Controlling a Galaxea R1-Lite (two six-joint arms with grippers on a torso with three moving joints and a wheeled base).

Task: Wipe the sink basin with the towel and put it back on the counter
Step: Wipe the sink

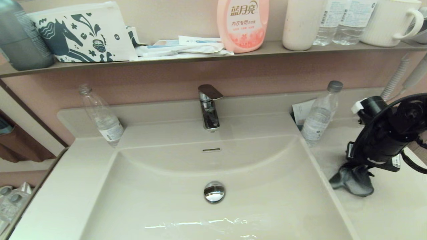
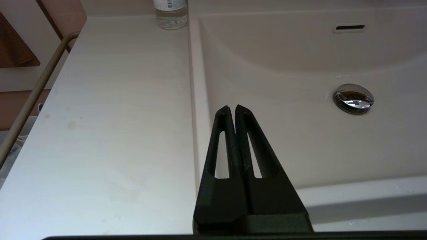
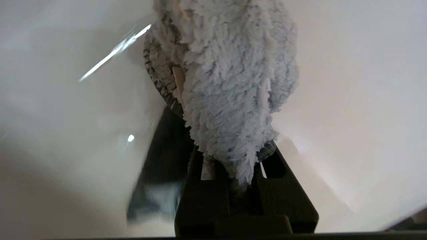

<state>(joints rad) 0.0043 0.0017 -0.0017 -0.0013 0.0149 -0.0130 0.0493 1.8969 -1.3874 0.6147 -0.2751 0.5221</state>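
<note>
My right gripper [image 1: 363, 169] is shut on the towel [image 1: 355, 182], a dark grey cloth with a pale fluffy side [image 3: 233, 83]. The cloth hangs over the counter [image 1: 393, 210] just right of the sink basin [image 1: 160, 203]; I cannot tell whether its lower end touches the top. In the right wrist view the right gripper [image 3: 233, 156] pinches the fluffy bunch between both fingers. The basin holds a chrome drain plug [image 1: 214, 192] and a slot overflow [image 1: 211, 150]. My left gripper [image 2: 232, 108] is shut on nothing, above the basin's left rim [image 2: 195, 100]; it is out of the head view.
A chrome faucet [image 1: 209, 106] stands behind the basin. One clear bottle [image 1: 104, 117] stands at the back left, another [image 1: 320, 115] at the back right, close to the right arm. The wall shelf [image 1: 200, 55] carries a horse pouch [image 1: 80, 33], a pink bottle [image 1: 243, 23] and cups.
</note>
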